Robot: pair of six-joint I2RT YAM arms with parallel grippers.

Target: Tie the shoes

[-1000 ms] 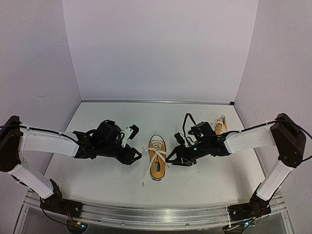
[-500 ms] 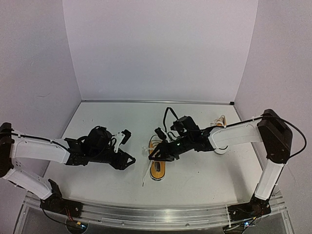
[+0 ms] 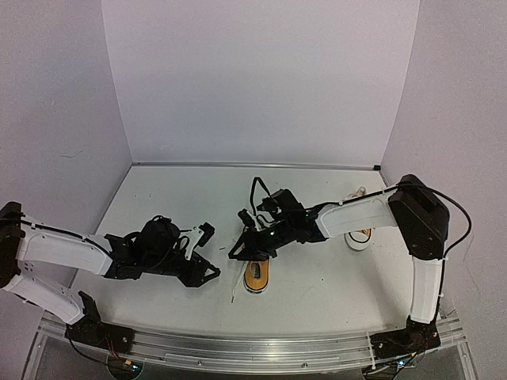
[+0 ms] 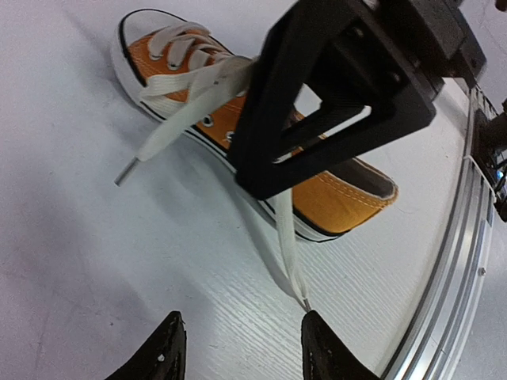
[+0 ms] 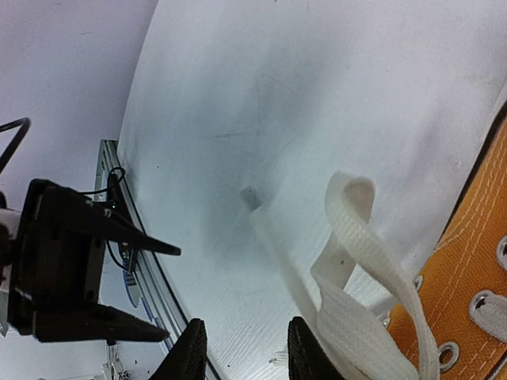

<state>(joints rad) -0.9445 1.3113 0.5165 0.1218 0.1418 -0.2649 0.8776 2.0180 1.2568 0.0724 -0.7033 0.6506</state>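
Observation:
One orange-yellow shoe [image 3: 256, 275] with a white sole lies toe away at the table's middle, its white laces loose. In the left wrist view the shoe [image 4: 337, 194] has one lace end [image 4: 304, 302] lying just beyond my right-hand fingertip [image 4: 318, 348]. My left gripper [image 3: 211, 251] is open and empty, low on the table to the shoe's left. My right gripper [image 3: 236, 236] is open over the shoe's left side, above a lace loop [image 5: 354, 237]. The second shoe [image 3: 356, 237] is mostly hidden behind the right arm.
The metal rail [image 3: 253, 348] runs along the table's near edge. White walls close the back and sides. The two grippers are close together, the left gripper [image 5: 71, 277] showing in the right wrist view.
My right gripper has swung left from beside the shoe to over its left side. My left gripper has drawn back a little and lowered toward the near lace end.

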